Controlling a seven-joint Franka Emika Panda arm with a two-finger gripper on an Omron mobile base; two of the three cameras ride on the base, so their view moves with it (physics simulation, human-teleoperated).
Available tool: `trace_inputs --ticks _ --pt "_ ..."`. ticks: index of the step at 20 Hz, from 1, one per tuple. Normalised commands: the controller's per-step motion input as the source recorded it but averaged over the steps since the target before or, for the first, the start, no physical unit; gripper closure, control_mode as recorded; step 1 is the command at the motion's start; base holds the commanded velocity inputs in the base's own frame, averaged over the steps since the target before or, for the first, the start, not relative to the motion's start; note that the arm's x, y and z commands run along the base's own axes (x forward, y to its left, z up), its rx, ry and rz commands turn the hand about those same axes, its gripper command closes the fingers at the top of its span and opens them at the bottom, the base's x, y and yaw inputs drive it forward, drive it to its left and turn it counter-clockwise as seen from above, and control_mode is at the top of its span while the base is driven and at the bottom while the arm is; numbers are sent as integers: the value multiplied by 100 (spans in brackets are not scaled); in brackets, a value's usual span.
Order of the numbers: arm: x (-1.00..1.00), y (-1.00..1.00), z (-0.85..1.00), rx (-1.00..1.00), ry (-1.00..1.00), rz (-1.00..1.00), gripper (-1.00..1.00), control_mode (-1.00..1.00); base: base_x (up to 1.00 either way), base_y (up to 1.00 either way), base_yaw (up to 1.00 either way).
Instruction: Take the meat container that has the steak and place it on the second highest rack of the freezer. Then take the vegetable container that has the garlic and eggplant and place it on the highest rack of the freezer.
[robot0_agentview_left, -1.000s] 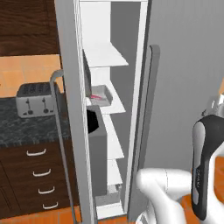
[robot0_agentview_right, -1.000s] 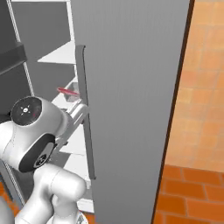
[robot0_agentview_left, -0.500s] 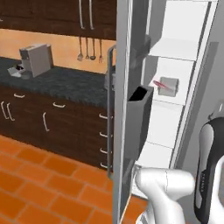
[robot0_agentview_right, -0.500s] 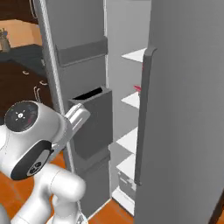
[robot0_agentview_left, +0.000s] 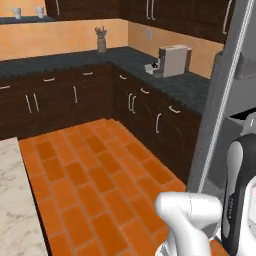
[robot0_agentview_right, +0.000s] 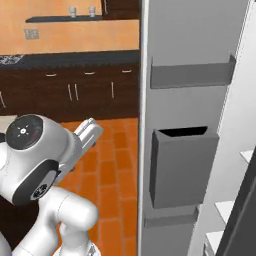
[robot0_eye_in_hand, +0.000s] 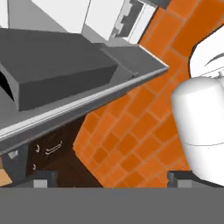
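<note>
- While you look along the hand view, the gripper (robot0_eye_in_hand: 111, 177) hangs with its jaws wide apart and nothing between them, over orange floor tiles (robot0_eye_in_hand: 131, 144).
- You see the freezer (robot0_agentview_right: 187, 125) at the right of the right base view, its door swung open with grey bins (robot0_agentview_right: 182, 165) on the inner face.
- You can make out thin white shelves (robot0_agentview_right: 220, 232) at the lower right; the steak, garlic and eggplant cannot be told.
- You find a coffee machine (robot0_agentview_left: 172, 60) on the dark counter (robot0_agentview_left: 185, 85) in the left base view.

Grey freezer (robot0_agentview_right: 190, 75) door, orange brick floor (robot0_agentview_left: 95, 185), dk brown cabinets (robot0_agentview_left: 60, 100), speckled dk counter (robot0_agentview_left: 185, 87).
</note>
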Motion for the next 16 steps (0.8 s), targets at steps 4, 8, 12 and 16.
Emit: trace_inputs --ticks 4,8,12,16 --pt "0 0 0 0 0 0 -100 100 -7 46 76" --pt "0 0 0 0 0 0 -100 100 94 27 34" --pt "0 0 0 0 0 0 -100 100 100 0 10" --pt "0 0 0 0 0 0 -100 100 100 -13 2"
